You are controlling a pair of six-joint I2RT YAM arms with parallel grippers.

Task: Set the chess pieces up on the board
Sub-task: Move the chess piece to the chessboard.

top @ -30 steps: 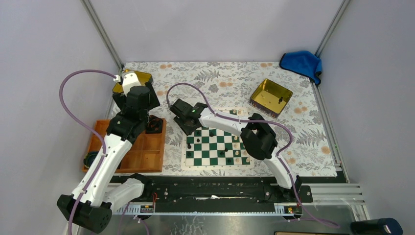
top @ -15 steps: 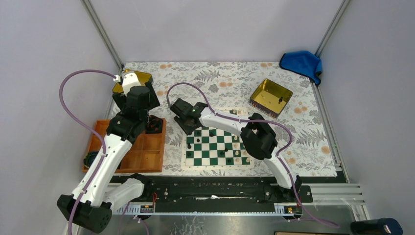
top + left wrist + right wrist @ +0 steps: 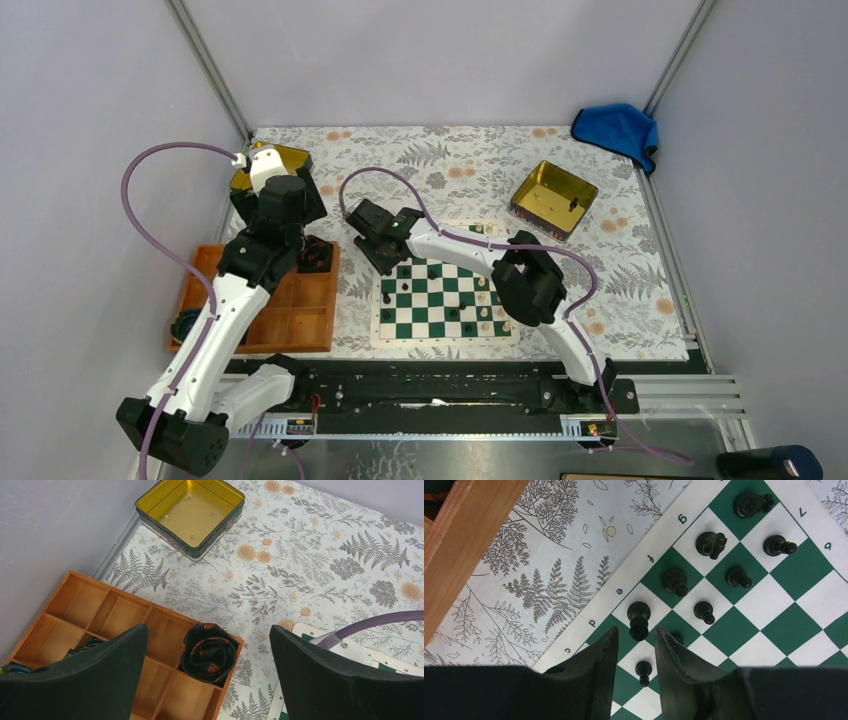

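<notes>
Chess pieces (image 3: pixel 711 545) crowd the board (image 3: pixel 774 625). Right claw (image 3: pixel 636 631), half-spread at lower centre, is just short of one tall piece (image 3: pixel 639 617). Left claw (image 3: pixel 207 629) is spread wide.

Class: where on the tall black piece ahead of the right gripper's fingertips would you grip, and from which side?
Probably its narrow upper stem, from above: the tall black piece stands upright, and neighbouring pieces close beside it leave little room for a sideways approach.
</notes>
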